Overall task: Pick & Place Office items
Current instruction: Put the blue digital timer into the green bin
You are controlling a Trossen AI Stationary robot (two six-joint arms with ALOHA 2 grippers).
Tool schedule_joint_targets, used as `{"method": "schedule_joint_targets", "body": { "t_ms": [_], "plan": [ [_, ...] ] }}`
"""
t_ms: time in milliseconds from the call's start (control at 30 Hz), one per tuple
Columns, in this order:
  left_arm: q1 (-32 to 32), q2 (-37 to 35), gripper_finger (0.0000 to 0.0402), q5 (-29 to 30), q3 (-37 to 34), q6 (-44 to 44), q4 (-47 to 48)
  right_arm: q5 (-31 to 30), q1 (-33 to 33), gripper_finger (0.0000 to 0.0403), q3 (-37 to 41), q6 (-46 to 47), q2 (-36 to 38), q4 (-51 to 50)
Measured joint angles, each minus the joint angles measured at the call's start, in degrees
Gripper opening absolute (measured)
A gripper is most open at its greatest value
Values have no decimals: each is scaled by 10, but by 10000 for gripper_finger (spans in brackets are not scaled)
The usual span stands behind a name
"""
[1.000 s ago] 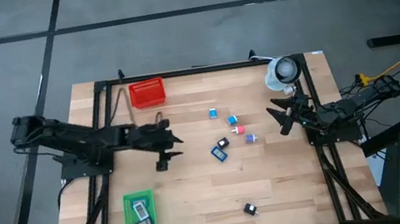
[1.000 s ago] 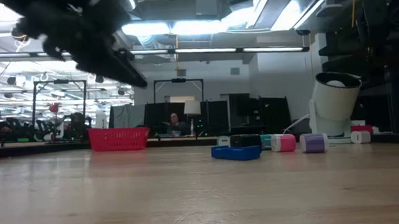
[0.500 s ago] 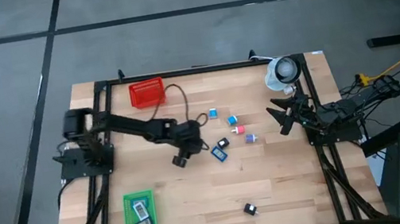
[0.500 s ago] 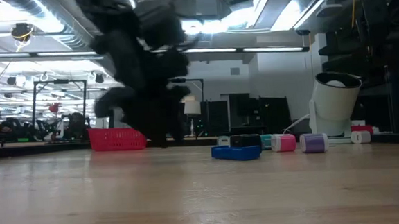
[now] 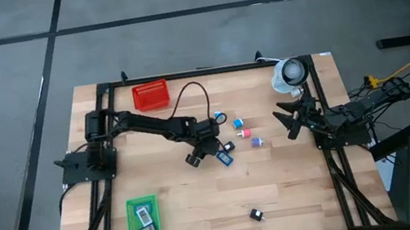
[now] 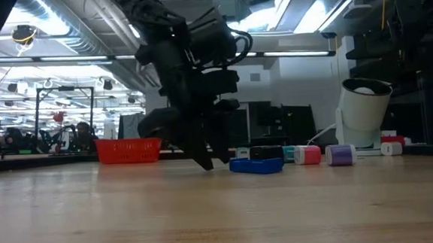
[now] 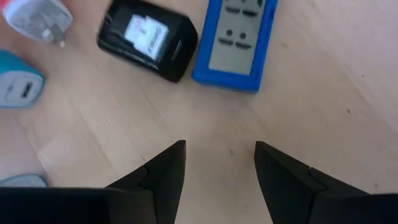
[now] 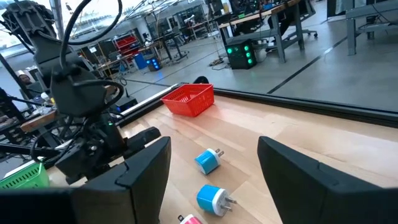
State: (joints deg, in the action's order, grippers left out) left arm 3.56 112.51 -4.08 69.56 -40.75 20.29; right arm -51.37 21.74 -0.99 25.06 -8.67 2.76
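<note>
The office items lie spread over the middle of the table: a flat blue piece (image 5: 224,158) (image 7: 235,40), a black piece (image 5: 228,146) (image 7: 147,38), two blue pieces (image 5: 220,117) (image 5: 238,124), a pink one (image 5: 246,133), a purple one (image 5: 257,141) and a lone black one (image 5: 256,215). My left gripper (image 5: 193,160) (image 7: 221,152) is open and hangs low over bare wood, just left of the flat blue piece, touching nothing. In the low view its fingers (image 6: 204,161) point down close to the tabletop. My right gripper (image 5: 293,122) (image 8: 213,142) waits open at the table's right side.
A red mesh basket (image 5: 150,95) stands at the far edge. A flat green tray (image 5: 143,218) with small pieces in it lies near the left front. A white cylinder (image 5: 289,74) stands at the far right corner. Bare wood lies in front of the pieces.
My left arm has swung from the table's left side toward the middle and come down. Its gripper has moved right and lower, ending beside the flat blue and black pieces. The pieces and my right arm have stayed put.
</note>
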Motion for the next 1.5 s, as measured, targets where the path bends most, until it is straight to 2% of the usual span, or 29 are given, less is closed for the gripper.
{"method": "schedule_joint_targets", "body": {
  "t_ms": [467,733,900,1133,1500],
  "plan": [
    [0,9,169,-10,8,-50,-2,0,0,247,0,3,0,0],
    [-1,43,172,-19,40,-35,-27,0,0,247,0,9,0,2],
    [-1,76,189,-46,97,-40,7,1,0,247,0,11,0,2],
    [-18,118,193,-74,173,-50,107,15,0,247,0,11,0,2],
    [-45,120,194,-82,180,-4,141,15,0,247,0,4,0,2]
  ]
}}
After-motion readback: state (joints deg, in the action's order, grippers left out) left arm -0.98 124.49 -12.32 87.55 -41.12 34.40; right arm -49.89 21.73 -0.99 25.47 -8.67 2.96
